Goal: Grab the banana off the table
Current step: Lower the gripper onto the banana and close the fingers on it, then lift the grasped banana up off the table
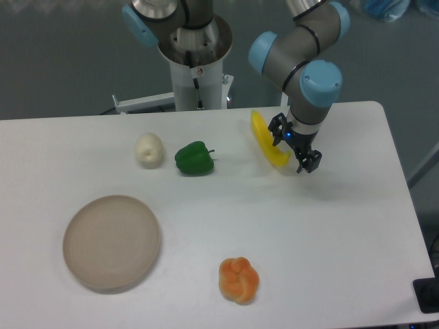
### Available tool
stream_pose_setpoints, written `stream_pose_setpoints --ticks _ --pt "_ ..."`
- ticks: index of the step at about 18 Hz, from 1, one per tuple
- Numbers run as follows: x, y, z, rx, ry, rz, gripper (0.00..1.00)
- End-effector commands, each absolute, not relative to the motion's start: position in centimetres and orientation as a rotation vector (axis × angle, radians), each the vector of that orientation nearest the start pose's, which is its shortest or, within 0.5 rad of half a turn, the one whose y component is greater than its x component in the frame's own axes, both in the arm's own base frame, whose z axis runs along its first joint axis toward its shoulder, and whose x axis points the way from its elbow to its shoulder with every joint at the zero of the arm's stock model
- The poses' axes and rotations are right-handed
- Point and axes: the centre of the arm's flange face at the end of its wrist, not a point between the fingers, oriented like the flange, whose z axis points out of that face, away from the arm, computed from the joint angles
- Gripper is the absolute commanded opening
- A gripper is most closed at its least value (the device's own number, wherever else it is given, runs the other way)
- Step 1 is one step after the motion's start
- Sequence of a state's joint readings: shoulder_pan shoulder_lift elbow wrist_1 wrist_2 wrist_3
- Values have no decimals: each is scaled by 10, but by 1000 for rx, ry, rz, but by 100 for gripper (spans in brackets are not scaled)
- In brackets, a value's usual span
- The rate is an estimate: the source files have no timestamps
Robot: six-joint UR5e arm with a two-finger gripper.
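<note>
Closest to the camera is the orange bun (pixel 239 279), sitting on the table (pixel 343 240) well below the pepper and a bit to its right. The plate (pixel 112 241) is down and to the left of the pepper, also well apart from it, nothing on it.

The pepper (pixel 194 158) itself is green, roughly mid-table toward the back. Just left of it, near but not touching, there's a whitish rounded thing (pixel 149 150), can't really say what it is.

Right of the pepper, with a clear gap between them, lies the banana (pixel 267 140), flat on the table, running diagonally with its far end toward the back edge. The gripper (pixel 295 146) is right at the banana's near end, on the side away from the pepper. Jaws are spread apart, one finger (pixel 277 130) looks to be right against the banana's edge and the other one (pixel 309 162) is out past the tip, over bare table. Nothing's clamped; the banana isn't lifted.

Behind the pepper, past the back edge, is the arm's base post (pixel 197 68).
</note>
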State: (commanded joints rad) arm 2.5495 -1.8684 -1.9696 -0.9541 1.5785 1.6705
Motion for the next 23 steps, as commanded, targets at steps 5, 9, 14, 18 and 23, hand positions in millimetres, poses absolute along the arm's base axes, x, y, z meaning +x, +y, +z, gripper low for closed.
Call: stream_pose_setpoints --ticks 5,9,14,18,23 --pt "-354 404 213 -2971 1089 -105 30" --pt "-359 406 221 -2977 1084 -82 10" --pt "-373 411 250 -3021 1108 -63 5" --pt "-400 430 315 -3028 1074 -71 5" --pt "-419 451 379 -3032 923 -1 5"
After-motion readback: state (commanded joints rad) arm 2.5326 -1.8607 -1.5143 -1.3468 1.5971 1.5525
